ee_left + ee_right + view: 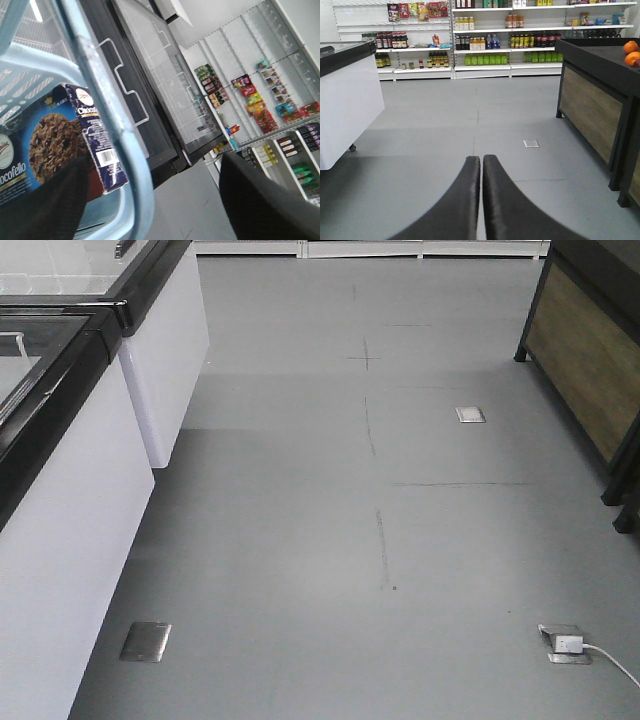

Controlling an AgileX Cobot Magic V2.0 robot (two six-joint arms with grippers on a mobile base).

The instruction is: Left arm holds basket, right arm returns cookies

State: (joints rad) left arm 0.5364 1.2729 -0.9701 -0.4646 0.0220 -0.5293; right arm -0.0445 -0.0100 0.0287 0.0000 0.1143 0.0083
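One cookies carton (52,142), left-wrist view only

Grey floor (330,540), white chest freezers (60,570), stocked wall shelves (490,47), dark counter (590,110)

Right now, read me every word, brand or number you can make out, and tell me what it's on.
"ocofello": front of the cookie carton, start cut off by the picture edge.
"Chocof": the carton's side panel, rest behind the basket bar.
Digits under the barcode and labels on the shelf products: too small or blurred to read.

Cookies (55,145) inside basket (133,176)
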